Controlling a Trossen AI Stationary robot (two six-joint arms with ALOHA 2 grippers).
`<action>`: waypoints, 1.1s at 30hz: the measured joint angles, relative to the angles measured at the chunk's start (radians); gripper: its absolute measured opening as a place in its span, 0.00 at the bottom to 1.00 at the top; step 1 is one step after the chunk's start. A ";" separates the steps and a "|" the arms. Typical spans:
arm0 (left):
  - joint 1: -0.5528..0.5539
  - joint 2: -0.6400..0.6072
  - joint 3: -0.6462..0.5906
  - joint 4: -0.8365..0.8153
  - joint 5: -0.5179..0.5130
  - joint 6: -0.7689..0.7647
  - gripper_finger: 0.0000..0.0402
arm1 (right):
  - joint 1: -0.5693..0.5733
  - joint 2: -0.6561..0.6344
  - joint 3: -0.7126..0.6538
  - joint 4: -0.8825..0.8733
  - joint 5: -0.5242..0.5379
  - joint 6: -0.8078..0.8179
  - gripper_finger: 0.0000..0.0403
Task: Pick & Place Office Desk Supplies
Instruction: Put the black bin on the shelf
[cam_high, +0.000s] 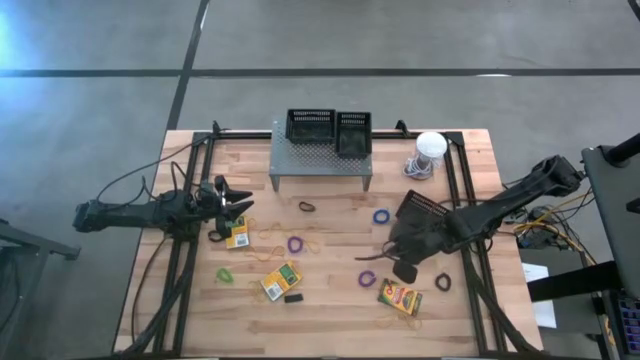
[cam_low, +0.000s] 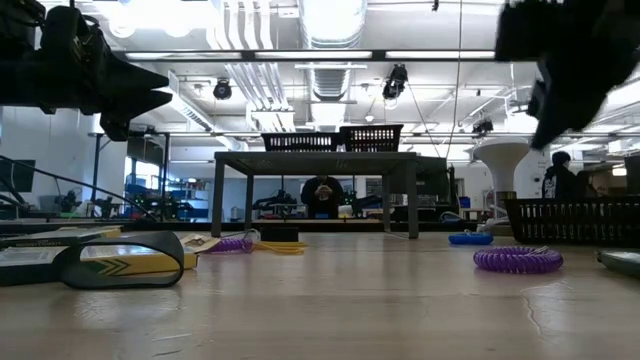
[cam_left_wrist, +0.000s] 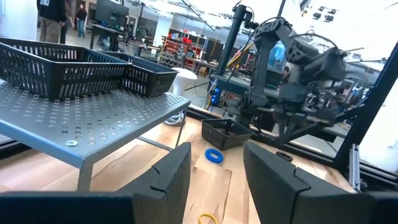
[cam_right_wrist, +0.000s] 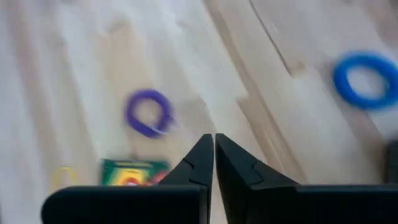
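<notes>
My left gripper is open and raised near the table's left side, above a crayon box. My right gripper is shut with nothing between its fingers. It hovers over bare wood between a blue band, a purple band and a crayon box. One black lattice basket stands on the table beside the right gripper. Two more baskets sit on the grey shelf. A tiny black block lies by a third crayon box.
Loose on the wood lie a purple band, a green band, black bands and yellow bands. A white round object with a cord stands at the far right. Black frame rails run along both table sides.
</notes>
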 joint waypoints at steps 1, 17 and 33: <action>0.000 0.000 0.000 0.004 0.000 0.000 0.38 | 0.001 0.000 0.018 -0.002 0.000 -0.018 0.03; 0.000 0.000 0.000 0.020 0.000 0.000 0.38 | -0.066 0.001 0.044 -0.412 0.056 0.240 0.21; 0.000 0.000 0.000 0.013 0.000 0.003 0.38 | -0.205 0.006 -0.124 -0.375 0.025 0.203 0.43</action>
